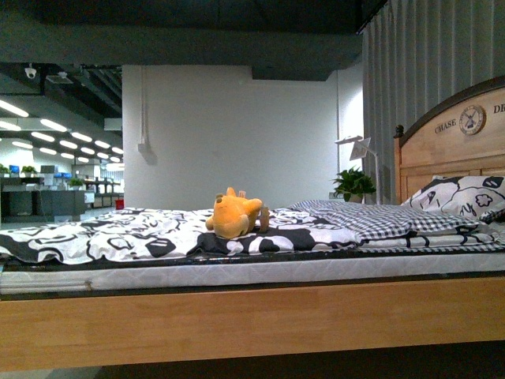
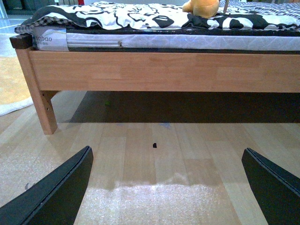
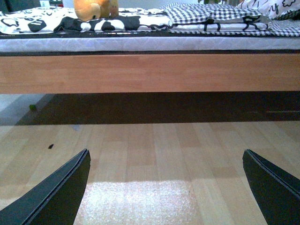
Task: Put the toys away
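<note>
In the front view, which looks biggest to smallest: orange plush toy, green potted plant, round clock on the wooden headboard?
1. Orange plush toy.
2. Green potted plant, close behind; it stands farther away.
3. Round clock.

Ahead of the jaws we face a wooden bed frame [image 2: 164,70] on pale plank floor [image 2: 154,159] that runs between the jaws. Beyond we see a white wall [image 1: 237,134], grey curtain [image 1: 426,63], ceiling strip lights [image 1: 47,126], a potted plant [image 1: 353,184].
</note>
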Available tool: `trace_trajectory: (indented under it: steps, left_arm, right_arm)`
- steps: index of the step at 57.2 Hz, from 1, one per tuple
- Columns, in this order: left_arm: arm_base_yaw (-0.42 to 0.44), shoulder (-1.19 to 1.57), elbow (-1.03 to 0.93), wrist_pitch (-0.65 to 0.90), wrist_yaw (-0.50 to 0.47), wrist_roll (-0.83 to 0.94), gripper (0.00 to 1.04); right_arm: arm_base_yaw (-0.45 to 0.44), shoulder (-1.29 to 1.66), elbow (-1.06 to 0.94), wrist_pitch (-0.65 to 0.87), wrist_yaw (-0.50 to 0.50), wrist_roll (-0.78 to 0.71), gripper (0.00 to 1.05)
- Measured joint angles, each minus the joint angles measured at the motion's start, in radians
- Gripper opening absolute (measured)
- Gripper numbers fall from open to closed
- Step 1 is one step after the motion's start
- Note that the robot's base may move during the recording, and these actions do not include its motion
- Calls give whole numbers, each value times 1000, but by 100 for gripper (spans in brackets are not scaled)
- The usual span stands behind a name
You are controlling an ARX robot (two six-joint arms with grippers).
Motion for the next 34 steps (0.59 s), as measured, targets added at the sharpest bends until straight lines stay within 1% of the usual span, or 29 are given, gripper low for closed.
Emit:
trace_trajectory:
  steps: [34]
  left_arm:
    - [0,0,0,0,0,0,98]
  right_arm:
    - [0,0,0,0,0,0,98]
